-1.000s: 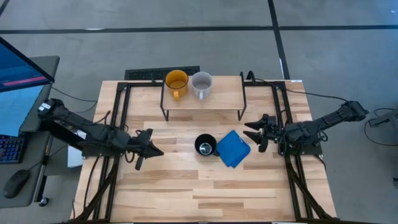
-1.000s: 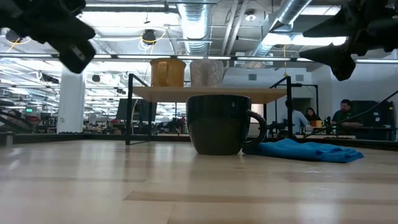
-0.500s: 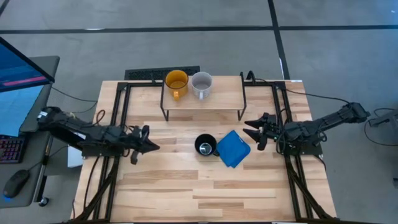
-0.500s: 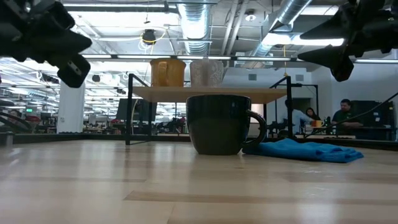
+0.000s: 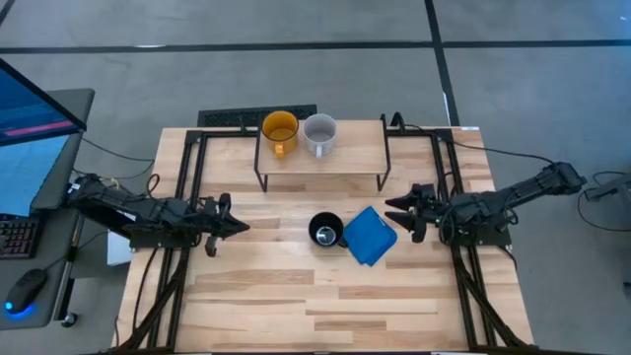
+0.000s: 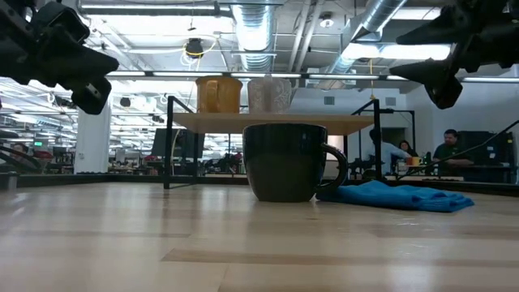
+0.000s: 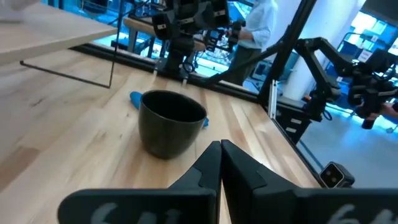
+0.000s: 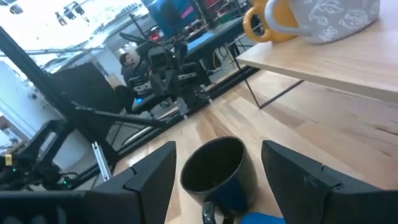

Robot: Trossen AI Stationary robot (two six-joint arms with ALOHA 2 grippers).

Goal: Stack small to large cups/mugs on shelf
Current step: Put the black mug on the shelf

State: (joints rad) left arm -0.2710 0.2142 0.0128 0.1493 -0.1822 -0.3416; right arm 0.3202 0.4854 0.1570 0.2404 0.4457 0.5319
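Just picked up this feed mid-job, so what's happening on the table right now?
The yellow-orange mug and the light grey mug stand side by side on the low wooden shelf. The black mug sits on the table against the blue cloth, held by neither arm. The right gripper is open beside the cloth; the left gripper is shut, off to the mug's other side.

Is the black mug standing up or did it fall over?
Standing up. The black mug sits flat on the table, its open mouth facing upward.

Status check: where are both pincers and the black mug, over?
Left pincer shut, empty, left of black mug. Right pincer open, hovering past blue cloth. Black mug on table, cloth touching it; yellow mug and grey mug on shelf.
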